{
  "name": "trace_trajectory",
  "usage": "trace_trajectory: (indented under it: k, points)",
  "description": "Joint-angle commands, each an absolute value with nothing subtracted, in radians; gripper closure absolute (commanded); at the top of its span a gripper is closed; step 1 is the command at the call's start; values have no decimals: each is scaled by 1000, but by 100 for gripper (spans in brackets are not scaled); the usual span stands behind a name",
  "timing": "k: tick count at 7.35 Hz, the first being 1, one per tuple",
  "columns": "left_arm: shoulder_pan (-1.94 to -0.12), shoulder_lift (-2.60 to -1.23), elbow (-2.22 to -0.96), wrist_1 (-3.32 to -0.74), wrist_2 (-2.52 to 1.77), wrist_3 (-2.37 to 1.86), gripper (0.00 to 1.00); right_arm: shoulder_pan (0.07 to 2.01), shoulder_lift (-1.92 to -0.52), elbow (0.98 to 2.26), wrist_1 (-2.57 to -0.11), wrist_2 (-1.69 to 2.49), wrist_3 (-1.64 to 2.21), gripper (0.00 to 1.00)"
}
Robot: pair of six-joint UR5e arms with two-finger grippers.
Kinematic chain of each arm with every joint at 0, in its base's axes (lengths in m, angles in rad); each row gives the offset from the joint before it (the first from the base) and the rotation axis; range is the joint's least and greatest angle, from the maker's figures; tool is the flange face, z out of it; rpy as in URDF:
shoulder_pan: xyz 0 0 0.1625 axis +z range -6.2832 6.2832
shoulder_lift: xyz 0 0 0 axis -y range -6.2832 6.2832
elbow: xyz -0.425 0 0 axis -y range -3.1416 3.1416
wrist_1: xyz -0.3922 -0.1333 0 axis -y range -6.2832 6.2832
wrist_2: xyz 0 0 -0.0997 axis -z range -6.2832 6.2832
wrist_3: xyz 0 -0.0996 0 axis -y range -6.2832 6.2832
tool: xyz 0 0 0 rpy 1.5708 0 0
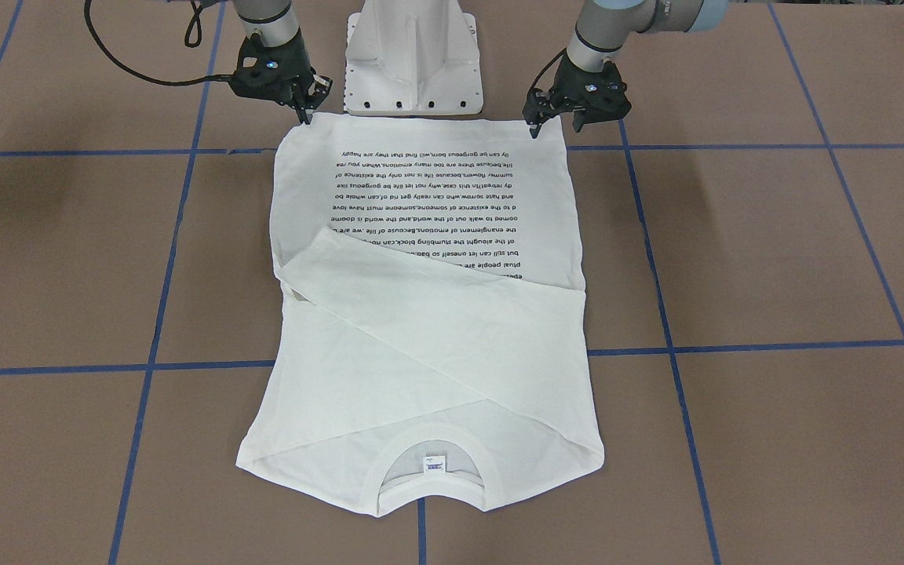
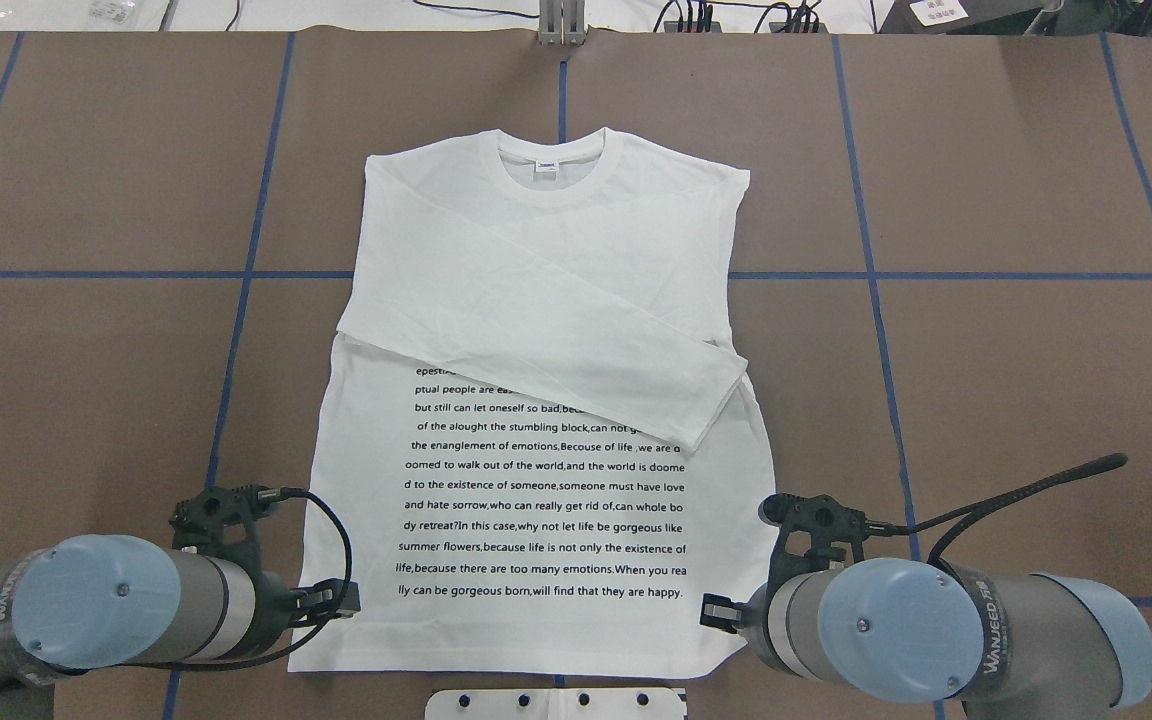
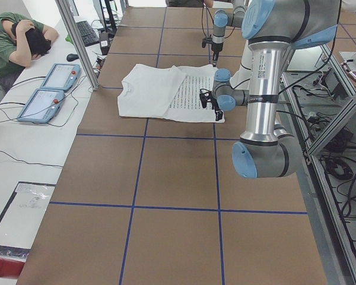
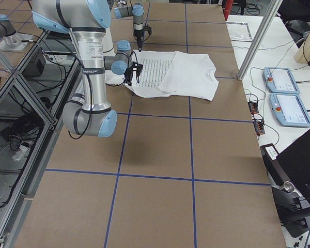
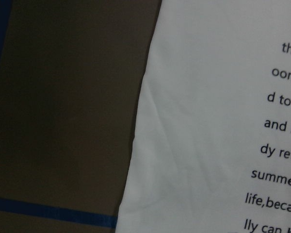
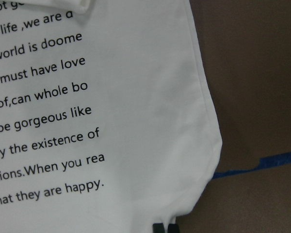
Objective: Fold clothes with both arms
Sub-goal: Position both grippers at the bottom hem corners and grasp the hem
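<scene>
The white long-sleeved T-shirt lies flat on the brown table, printed text up and both sleeves folded across the chest. Its collar and neck label point away from me and the hem is near my base. My left gripper stands at the hem's left corner with its jaws apart. Its wrist view shows the shirt's edge, some of the printed text and the taped table. My right gripper is at the other hem corner. In its wrist view its tips are pinched together on the hem.
The white pedestal base stands just behind the hem. Blue tape lines cross the brown table. A seated operator and two control pendants are at the far side table.
</scene>
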State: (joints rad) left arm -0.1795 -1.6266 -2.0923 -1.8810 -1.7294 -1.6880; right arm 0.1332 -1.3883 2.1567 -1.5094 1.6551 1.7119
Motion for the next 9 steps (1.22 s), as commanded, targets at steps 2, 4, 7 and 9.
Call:
trace_trajectory:
  k: [2,4,7,9]
  points:
    - [-132,-1632,-2082,-1876,-1729,-1740,23,150,-1388,2157,-1509,1657,1712,100]
    - [-133,-1622,-2080,-1875,-1729,-1735,25,153,-1387,2155,-1509,1657,1712,100]
    - [-132,-1618,-2066,-1870,-1729,-1732,28,156,-1387,2155,-1509,1657,1710,100]
    - [-130,-1629,-2056,-1871,-1727,-1738,38,158,-1387,2155,-1511,1658,1710,100]
